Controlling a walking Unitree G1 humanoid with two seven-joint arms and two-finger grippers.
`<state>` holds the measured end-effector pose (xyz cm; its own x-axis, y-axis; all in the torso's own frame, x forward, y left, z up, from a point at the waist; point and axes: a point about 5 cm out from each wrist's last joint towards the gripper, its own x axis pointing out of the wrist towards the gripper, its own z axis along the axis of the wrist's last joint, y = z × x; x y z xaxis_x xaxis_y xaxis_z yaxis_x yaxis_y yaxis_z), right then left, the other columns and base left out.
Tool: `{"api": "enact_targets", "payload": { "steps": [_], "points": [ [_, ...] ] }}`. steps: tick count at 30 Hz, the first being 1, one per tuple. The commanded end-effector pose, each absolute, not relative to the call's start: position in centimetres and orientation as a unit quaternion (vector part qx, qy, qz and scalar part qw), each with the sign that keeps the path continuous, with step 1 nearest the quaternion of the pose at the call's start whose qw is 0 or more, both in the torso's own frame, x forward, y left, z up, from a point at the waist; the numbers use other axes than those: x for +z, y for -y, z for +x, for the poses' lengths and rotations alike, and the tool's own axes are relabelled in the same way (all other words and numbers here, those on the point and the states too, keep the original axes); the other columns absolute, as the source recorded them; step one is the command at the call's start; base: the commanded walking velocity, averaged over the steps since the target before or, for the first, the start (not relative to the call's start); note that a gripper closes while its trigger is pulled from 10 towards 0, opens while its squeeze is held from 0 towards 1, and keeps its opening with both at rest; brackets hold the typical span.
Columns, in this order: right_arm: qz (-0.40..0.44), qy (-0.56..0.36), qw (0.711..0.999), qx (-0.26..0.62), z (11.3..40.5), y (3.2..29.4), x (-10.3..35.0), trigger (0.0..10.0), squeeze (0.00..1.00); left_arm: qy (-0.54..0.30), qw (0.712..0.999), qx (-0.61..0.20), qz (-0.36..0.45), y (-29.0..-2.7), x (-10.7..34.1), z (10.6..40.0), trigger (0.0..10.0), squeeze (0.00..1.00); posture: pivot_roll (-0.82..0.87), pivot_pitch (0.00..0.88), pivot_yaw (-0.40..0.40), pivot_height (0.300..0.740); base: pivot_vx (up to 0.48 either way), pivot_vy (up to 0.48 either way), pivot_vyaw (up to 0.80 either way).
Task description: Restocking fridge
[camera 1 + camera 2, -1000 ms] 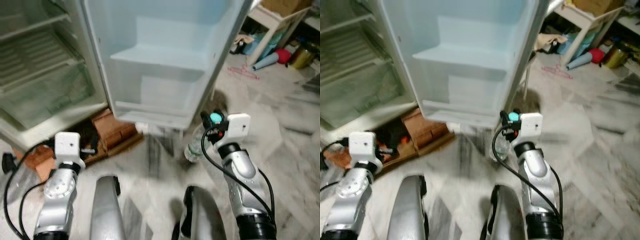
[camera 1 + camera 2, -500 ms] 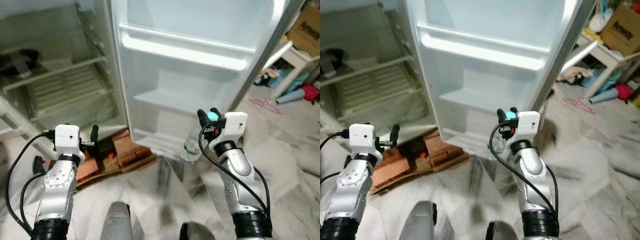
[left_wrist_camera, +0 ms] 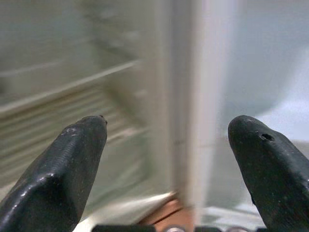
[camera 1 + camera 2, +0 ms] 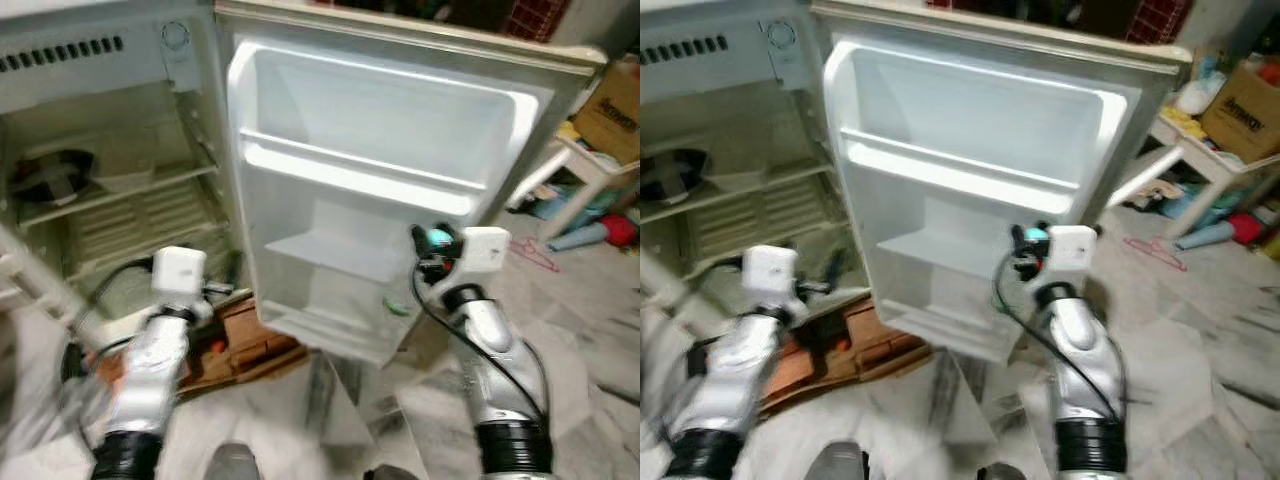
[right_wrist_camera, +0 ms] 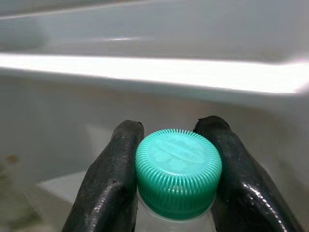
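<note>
The fridge door (image 4: 380, 130) stands open in front of me, with a white middle shelf (image 4: 335, 250) and a bottom shelf (image 4: 320, 325) that hold nothing. My right gripper (image 5: 172, 126) is shut on the neck of a clear water bottle with a teal cap (image 5: 178, 171). It holds the cap (image 4: 437, 238) just in front of the door, level with the middle shelf. The bottle's body (image 4: 398, 303) hangs below, close to the door. My left gripper (image 3: 166, 123) is open and holds nothing, low by the edge between the fridge body and the door.
The fridge body (image 4: 110, 200) on the left has wire shelves and a dark dish (image 4: 45, 172). Bricks and boards (image 4: 240, 335) lie under it. A white table (image 4: 585, 165), a cardboard box (image 4: 612, 105) and floor clutter (image 4: 590, 230) stand at the right.
The view has risen from the floor to the whole door. My right gripper has kept hold of the bottle and now holds it higher, by the door shelves. The left arm is blurred.
</note>
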<state>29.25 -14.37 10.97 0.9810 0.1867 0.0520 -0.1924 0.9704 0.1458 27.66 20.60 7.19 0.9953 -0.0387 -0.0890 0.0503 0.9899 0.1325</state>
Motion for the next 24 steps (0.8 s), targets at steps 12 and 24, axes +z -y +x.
{"api": "enact_targets", "payload": {
  "steps": [12, 24],
  "points": [
    [0.086, 0.019, 0.991, 0.1, 29.6, 14.2, 11.5, 10.0, 0.0, -0.057, 0.996, -0.028, 0.064, -19.7, 6.4, 27.7, 10.0, 0.0, 0.06, 0.0, -0.026, 0.74, -0.143, 0.0, 0.0],
    [0.086, 0.042, 0.986, 0.135, 29.5, 13.1, 12.4, 10.0, 0.0, -0.056, 0.996, -0.029, 0.07, -19.5, 6.4, 27.6, 10.0, 0.0, 0.06, 0.0, -0.019, 0.74, -0.307, -0.11, 0.24]
  ]
}}
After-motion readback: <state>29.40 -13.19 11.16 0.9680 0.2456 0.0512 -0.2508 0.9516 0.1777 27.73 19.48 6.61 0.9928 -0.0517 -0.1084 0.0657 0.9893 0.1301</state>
